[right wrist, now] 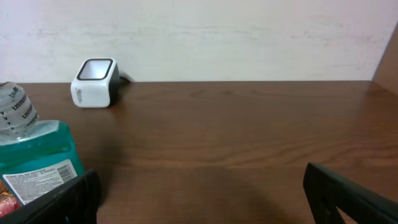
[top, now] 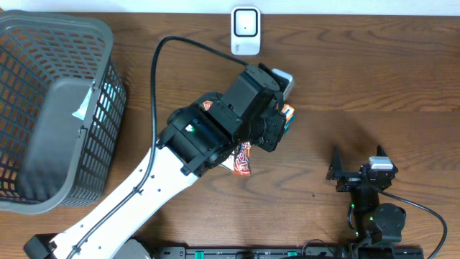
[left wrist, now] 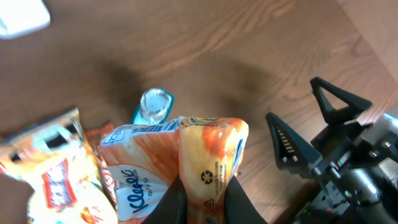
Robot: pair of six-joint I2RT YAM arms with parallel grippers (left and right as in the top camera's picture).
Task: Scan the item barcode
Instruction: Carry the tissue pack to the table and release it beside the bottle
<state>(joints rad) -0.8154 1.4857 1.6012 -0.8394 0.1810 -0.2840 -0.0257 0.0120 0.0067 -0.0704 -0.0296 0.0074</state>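
Held item: the left gripper (left wrist: 202, 193), its jaws drawn almost together, pinches the near edge of an orange tissue pack (left wrist: 208, 152). The pack stands up from between the fingers, and so narrow a grip is judged to leave its printed faces uncovered for reading. Barcode (left wrist: 151, 128): a white strip on the pack's far upper edge, left of the fingers' line. Just beyond the pack is the clear cap of a teal mouthwash bottle (left wrist: 154, 106), resting on the table (top: 374, 72). Close at the gripper's left lies a red-and-white snack wrapper (left wrist: 59, 177); whether the pack touches either cannot be told. Farther ahead and to the left is the white scanner (top: 245, 30), alone near the table's far edge and well apart from the pack. The pack is therefore judged not yet carried or turned to the scanner's window. Off to the gripper's right is the right gripper (top: 357, 160), jaws spread wide with nothing between them, raised above the table and clear of the route to the scanner. Farthest, behind and to the left, is a grey basket (top: 65, 20). View notes: overhead, the arm hides the pack but for an orange sliver. Only the left wrist view shows the grip and the barcode. The overhead and right wrist views show the scanner's upward-tilted window; only the right wrist view shows the bottle's label, and it does not show the pack.
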